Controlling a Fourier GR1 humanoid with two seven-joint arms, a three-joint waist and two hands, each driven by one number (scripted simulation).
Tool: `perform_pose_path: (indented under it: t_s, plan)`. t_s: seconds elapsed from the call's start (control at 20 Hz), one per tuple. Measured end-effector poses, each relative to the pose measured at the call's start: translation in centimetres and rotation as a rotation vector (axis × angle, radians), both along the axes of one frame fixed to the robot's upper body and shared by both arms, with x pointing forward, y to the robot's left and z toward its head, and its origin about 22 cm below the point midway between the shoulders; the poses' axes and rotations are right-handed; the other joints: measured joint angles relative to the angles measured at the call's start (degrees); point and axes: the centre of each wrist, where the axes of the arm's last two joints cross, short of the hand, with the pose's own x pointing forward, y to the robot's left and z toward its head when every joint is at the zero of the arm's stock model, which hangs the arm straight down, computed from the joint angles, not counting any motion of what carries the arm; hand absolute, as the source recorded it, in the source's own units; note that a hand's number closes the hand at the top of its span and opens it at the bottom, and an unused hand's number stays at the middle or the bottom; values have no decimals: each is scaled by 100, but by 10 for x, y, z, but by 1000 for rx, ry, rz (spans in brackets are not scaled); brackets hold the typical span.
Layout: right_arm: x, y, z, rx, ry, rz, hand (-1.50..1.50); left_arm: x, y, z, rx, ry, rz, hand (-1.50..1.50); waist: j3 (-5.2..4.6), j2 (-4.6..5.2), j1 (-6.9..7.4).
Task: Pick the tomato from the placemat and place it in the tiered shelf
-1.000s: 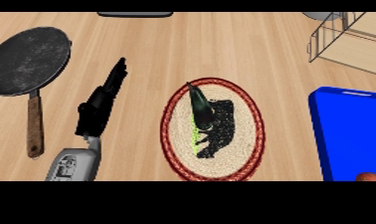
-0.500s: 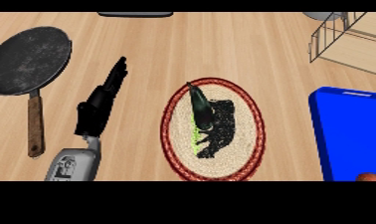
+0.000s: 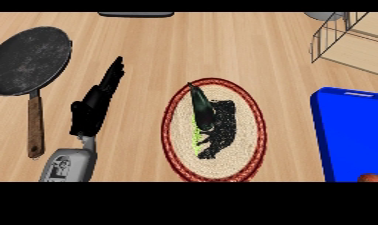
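We look down on a light wooden table (image 3: 221,49). On its left side lies a dark pan (image 3: 29,61), its wooden handle pointing toward the lower edge. Near the middle sits an oval woven placemat (image 3: 251,134) with a red rim, well apart from the pan. At the right edge rests a blue board (image 3: 351,134), only partly in view. In the upper right corner stands a wire shelf (image 3: 343,39), with a grey object (image 3: 323,15) just beside it at the top edge. A dark flat thing (image 3: 136,14) shows at the top edge, left of centre; we cannot tell what it is.
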Motion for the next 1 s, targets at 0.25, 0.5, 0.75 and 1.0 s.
perform_pose_path:
  t_s: [0.25, 0.5, 0.75, 1.0]
  plan:
    - [-5, -14, -10, 26, 20, -105, -150, 5, -1, 3, -2, 2, 3, 0, 3, -6, -24]
    - [-10, -19, -8, 89, -54, -84, -150, -1, 0, -7, 4, 0, 16, 0, 4, -17, -46]
    - [-13, -18, 4, 155, -123, -18, -150, 2, 1, -4, 1, 1, 21, 0, 4, -26, -64]
    - [-14, -12, 18, 195, -157, 63, -150, 5, 0, -3, 2, 0, 17, 0, 2, -31, -79]
